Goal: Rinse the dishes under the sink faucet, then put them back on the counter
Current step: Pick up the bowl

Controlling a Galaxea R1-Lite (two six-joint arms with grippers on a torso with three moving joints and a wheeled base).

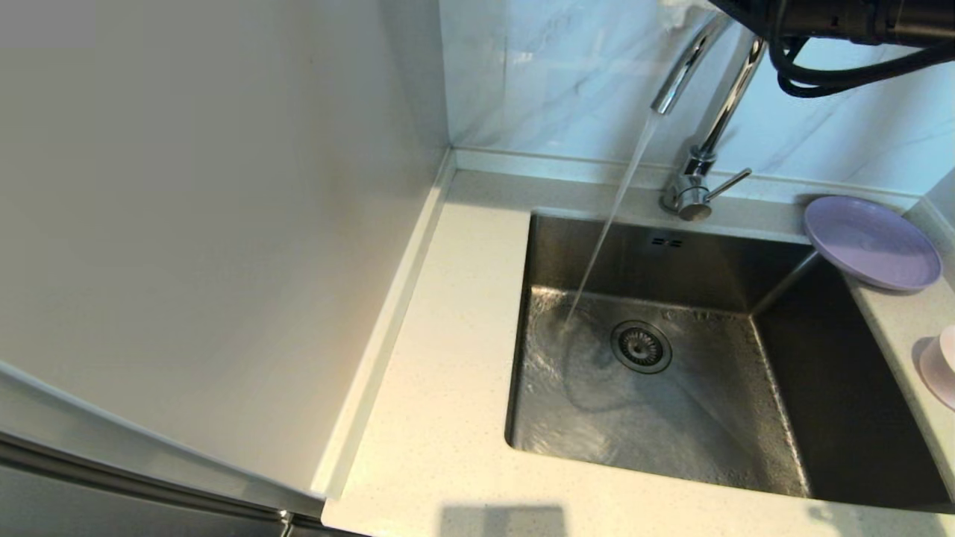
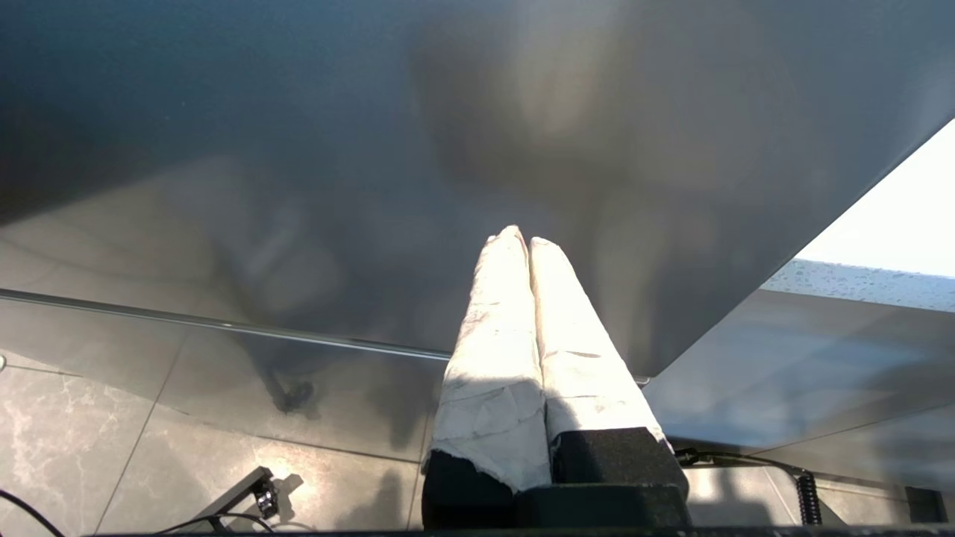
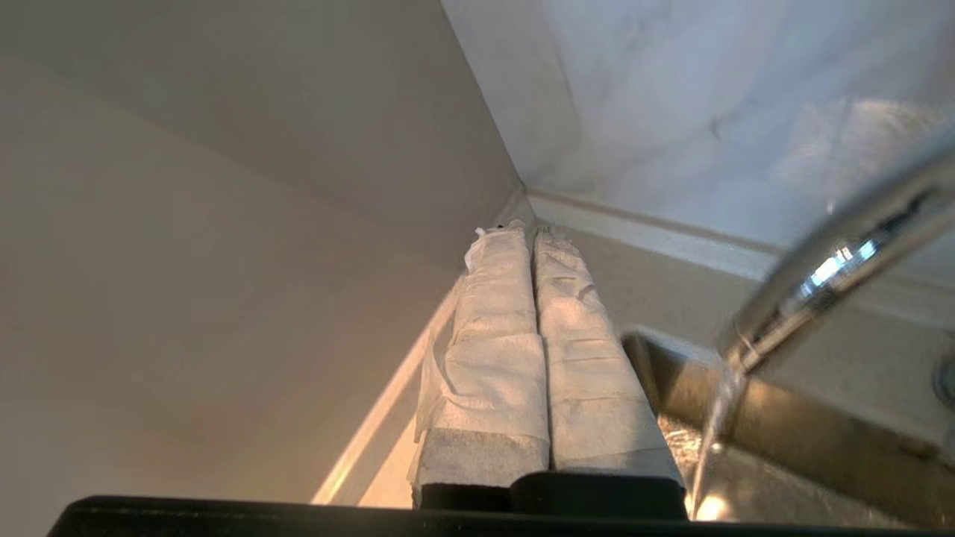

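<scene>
Faucet (image 1: 697, 112) running into empty sink (image 1: 671, 418); lilac plate (image 1: 873, 242) & pink bowl (image 1: 941, 365) on right surface (image 1: 433, 418), nothing rinsed yet. Right gripper (image 3: 531, 235) & left gripper (image 2: 522, 239) fingers pressed together, empty.

The sink (image 1: 821, 388) lies open from above; only the faucet (image 1: 709, 119) arching over its far edge and its falling water (image 1: 604, 239) intrude, left of centre.

Right arm: dark forearm with looped black cable (image 1: 821, 45), seen at the 1 o'clock corner of the head view, raised high.
Right pincer (image 3: 531, 233): white-wrapped fingers (image 3: 496, 321) pressed together, nothing between them.
Left pincer (image 2: 526, 240): wrapped fingers (image 2: 567, 335) pressed together, empty; outside the head view.
</scene>
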